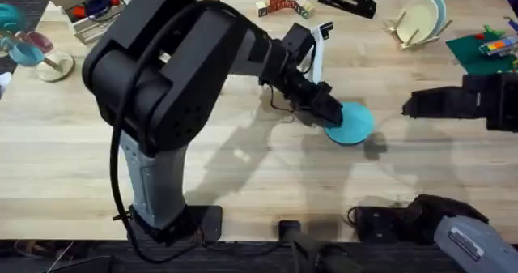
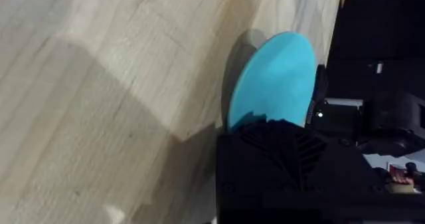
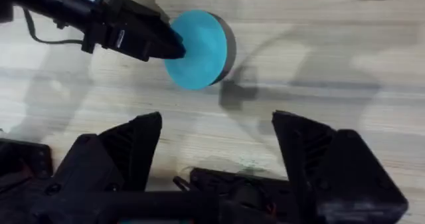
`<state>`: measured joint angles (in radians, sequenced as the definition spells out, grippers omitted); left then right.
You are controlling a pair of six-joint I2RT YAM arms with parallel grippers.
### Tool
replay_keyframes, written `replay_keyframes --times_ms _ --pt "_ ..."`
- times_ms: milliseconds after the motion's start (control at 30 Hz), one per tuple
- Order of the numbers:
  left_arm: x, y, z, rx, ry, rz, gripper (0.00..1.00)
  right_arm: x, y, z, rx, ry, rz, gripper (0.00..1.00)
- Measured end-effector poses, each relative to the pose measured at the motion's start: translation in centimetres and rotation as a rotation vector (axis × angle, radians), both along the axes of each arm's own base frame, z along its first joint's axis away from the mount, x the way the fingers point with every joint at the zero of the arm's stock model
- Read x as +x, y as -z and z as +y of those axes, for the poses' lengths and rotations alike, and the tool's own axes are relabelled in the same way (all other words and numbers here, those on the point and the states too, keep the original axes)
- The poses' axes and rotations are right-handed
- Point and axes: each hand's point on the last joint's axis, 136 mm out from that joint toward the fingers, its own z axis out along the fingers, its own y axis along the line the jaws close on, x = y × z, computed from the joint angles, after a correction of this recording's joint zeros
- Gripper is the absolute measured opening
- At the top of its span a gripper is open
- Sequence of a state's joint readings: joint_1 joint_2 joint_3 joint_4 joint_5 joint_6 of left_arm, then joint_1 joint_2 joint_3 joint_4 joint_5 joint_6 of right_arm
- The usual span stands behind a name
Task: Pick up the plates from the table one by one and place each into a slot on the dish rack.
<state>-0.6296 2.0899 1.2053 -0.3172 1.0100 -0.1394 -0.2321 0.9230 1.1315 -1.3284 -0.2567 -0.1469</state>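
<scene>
Nearest you, the right gripper (image 3: 216, 154) hangs over bare table (image 1: 243, 168) with its jaws spread wide and nothing between them; in the overhead view it sits at the right edge, well apart from the work.

Farther out, your left arm reaches from its base across the middle, elbow raised high and forearm angling down to the right. The left gripper (image 1: 330, 113) has its jaws closed on the left rim of the teal plate (image 1: 351, 123). The right wrist view shows the fingers pinching that edge, and a shadow beside the plate suggests it is tipped or just off the wood, though you cannot be sure how far.

So you are in the pick-up step for this plate: grasp made, carry not begun. Next you need to lift it clear, keep it edge-on, and swing it toward the far right.

There, at the far edge, the rack (image 1: 421, 30) already holds a cream plate (image 1: 418, 19) and a pale blue plate (image 1: 438, 7) behind it. Aim for a free slot beside those.
</scene>
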Motion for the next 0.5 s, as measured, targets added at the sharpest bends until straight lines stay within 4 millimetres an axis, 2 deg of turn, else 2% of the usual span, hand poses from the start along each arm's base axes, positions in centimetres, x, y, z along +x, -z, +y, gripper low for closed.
replay_keyframes --times_ms 167,500 --pt "0.0 0.0 0.0 0.000 0.000 0.000 0.043 0.1 1.0 0.5 0.070 0.029 0.013 0.995" --pt "0.0 0.0 0.0 0.000 0.000 0.000 0.042 -0.1 2.7 -0.7 0.218 0.190 0.004 0.994"
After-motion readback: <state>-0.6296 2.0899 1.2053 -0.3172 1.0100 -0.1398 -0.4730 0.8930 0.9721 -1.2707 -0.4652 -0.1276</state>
